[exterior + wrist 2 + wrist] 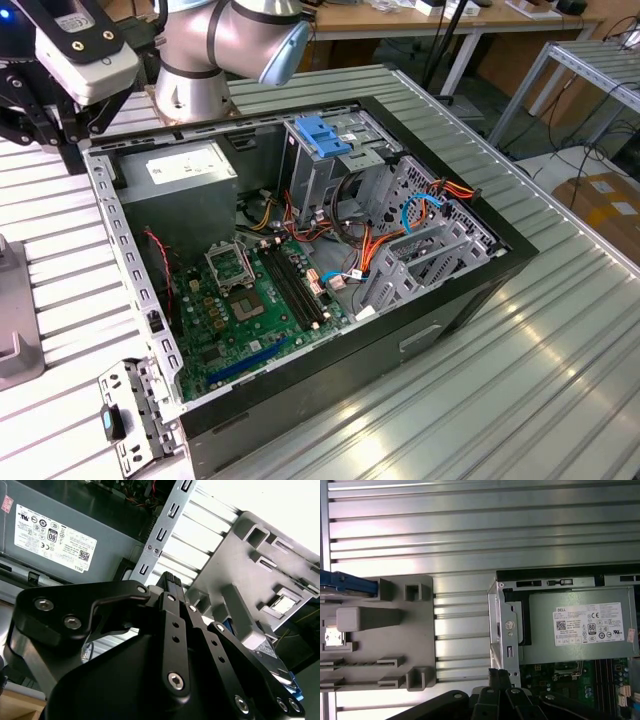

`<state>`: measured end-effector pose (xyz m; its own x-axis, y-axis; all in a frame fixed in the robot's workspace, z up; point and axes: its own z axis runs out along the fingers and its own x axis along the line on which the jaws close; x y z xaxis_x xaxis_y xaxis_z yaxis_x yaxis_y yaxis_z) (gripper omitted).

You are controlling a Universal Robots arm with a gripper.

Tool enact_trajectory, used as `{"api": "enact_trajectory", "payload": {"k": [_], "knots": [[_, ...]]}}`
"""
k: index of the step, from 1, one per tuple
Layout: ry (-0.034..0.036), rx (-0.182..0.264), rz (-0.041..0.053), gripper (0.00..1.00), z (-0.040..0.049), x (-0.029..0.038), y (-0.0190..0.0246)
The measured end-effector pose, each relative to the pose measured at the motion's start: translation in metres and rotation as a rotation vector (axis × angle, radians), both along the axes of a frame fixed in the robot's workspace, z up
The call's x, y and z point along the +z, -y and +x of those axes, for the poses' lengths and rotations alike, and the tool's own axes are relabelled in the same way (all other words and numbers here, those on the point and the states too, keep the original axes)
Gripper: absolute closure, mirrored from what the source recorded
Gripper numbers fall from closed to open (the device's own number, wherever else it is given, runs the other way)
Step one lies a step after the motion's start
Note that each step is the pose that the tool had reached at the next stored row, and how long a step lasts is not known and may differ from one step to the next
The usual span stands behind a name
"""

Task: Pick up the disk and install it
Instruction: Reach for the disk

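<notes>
My gripper (170,580) hung above the computer case (300,390) wall near the power supply (580,630); it was clenched shut on nothing. The disk (350,583) sat apart in the grey holder (415,630), on the exterior view's left of the case.

Exterior view overlooks computer case (330,375); both wrist views, nearer, share its power supply (55,545) (580,630).

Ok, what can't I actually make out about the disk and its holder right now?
1. Disk, first wrist view: just a blue edge shows; the rest is cut off by the picture's edge.
2. Disk, second wrist view: mostly covered by the hand, so how it sits is unclear.
3. Grey holder, exterior view: cut off at the exterior view's left edge.
</notes>
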<state>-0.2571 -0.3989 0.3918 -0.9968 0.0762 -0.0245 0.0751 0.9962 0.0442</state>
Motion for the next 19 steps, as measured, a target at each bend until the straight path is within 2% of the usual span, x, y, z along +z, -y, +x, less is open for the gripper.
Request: {"api": "enact_trajectory", "payload": {"k": [14,15,17,19], "knots": [[0.0000,0.000,0.0000,0.90,-0.0078,-0.0002,0.0000],[0.0000,0.000,0.0000,0.90,-0.0094,-0.0002,0.0000],[0.0000,0.000,0.0000,0.90,-0.0206,-0.0005,0.0000],[0.0000,0.000,0.0000,0.90,-0.0270,-0.0008,0.0000]]}}
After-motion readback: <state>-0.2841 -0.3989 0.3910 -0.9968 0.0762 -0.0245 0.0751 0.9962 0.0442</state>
